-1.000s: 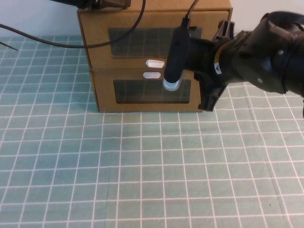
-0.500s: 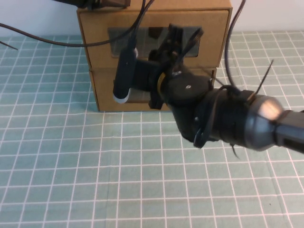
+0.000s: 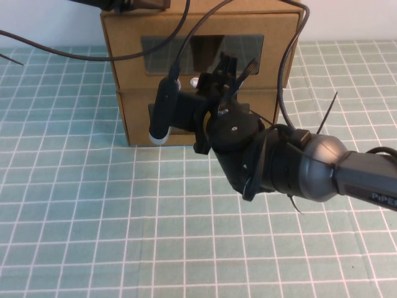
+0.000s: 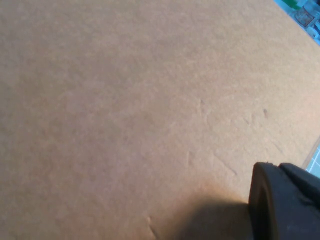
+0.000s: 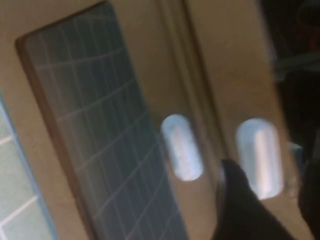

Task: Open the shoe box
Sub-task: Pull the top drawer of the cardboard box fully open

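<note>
Two brown cardboard shoe boxes are stacked, the upper box (image 3: 205, 28) on the lower box (image 3: 133, 124), each with a dark window and a white pull. My right gripper (image 3: 226, 69) is at the box fronts, open. In the right wrist view the right gripper (image 5: 270, 172) has its dark fingers (image 5: 240, 200) either side of the upper white pull (image 5: 257, 157). The lower pull (image 5: 182, 147) lies beside it, across the seam. My left gripper (image 3: 133, 5) rests on the upper box's top, and only its black edge (image 4: 285, 200) shows over bare cardboard (image 4: 125, 100).
A green checked cloth (image 3: 124, 217) covers the table in front of the boxes. My right arm's bulky body (image 3: 279, 164) hangs over the cloth right of centre. Black cables (image 3: 74, 56) run across the box front and left side.
My right arm swung from the right side across the box front, dropped toward the pulls, and its fingers have parted. The boxes and left arm stayed put.
</note>
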Available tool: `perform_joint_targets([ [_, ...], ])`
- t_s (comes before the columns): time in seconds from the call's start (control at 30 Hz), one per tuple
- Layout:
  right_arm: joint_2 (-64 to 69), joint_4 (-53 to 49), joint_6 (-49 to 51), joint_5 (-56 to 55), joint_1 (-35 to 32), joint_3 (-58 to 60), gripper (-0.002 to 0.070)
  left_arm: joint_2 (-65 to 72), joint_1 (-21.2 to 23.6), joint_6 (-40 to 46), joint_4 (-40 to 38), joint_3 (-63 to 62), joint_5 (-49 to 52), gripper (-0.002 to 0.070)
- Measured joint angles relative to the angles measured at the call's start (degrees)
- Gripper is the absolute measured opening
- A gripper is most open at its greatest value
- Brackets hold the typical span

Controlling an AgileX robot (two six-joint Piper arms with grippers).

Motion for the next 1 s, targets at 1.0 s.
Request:
perform_joint_targets([
  [1.0, 5.3, -0.9, -0.2, 2.3, -1.8, -5.3, 0.0017, 0.0, 0.0, -1.0, -0.6, 0.0, -0.6, -0.0005],
])
